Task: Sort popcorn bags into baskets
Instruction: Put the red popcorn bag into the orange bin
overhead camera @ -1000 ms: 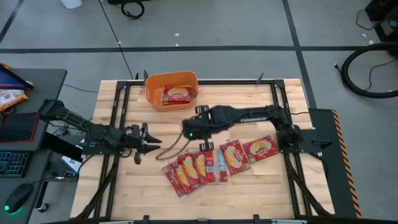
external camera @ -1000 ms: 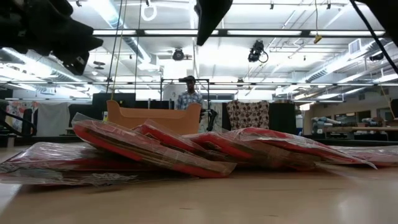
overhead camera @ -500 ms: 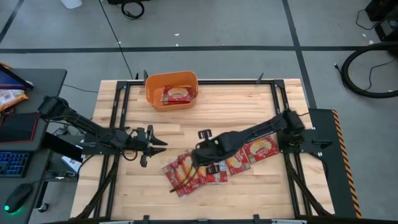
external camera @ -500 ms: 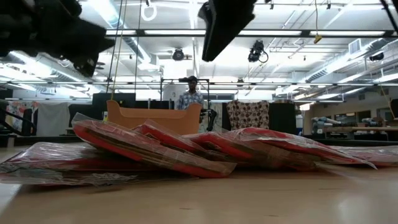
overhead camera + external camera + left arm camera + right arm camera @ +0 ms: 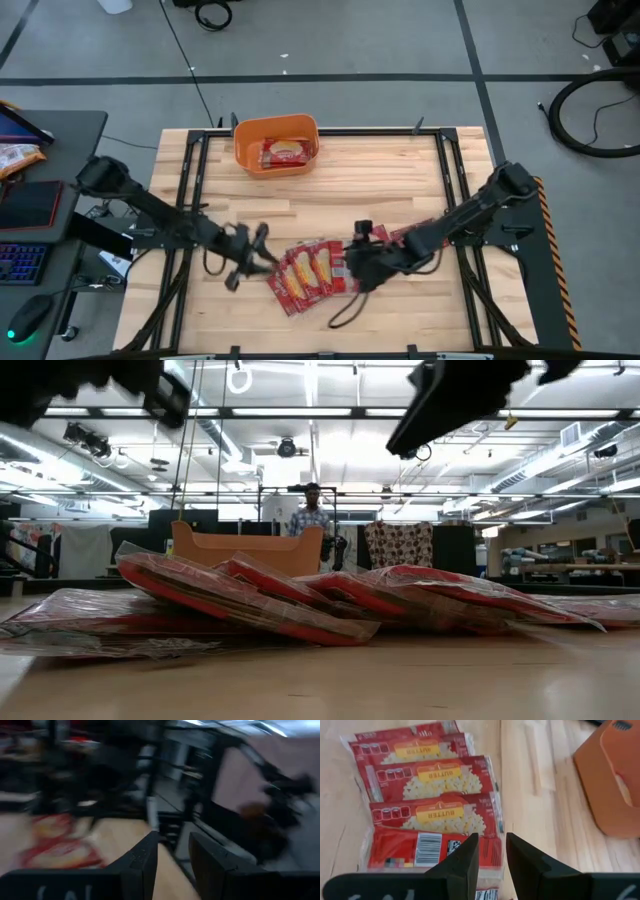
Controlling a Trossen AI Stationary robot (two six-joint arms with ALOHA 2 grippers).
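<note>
Several red popcorn bags [image 5: 308, 270] lie in an overlapping row on the near half of the table, each leaning on its neighbour [image 5: 300, 598] [image 5: 432, 815]. One more popcorn bag [image 5: 284, 152] lies flat inside the orange basket [image 5: 243, 140] at the far edge [image 5: 612, 785]. My left gripper [image 5: 260, 262] hovers by the row's left end, fingers slightly apart [image 5: 173, 855]; this view is blurred. My right gripper [image 5: 352, 265] hovers above the right part of the row, its fingers a little apart [image 5: 492, 852] over a bag that shows its barcode side.
Bare wood lies between the basket and the row. Black frame rails [image 5: 190, 180] run along the table's left and right sides. A cable [image 5: 345, 308] loops below my right gripper. A desk with a keyboard [image 5: 20, 262] stands left of the table. A person [image 5: 305, 515] stands far behind.
My right gripper has swung from the table's middle toward the near edge and right, ending over the row's right part. My left gripper has moved toward the near edge and right, up to the row's left end. The bags have stayed put.
</note>
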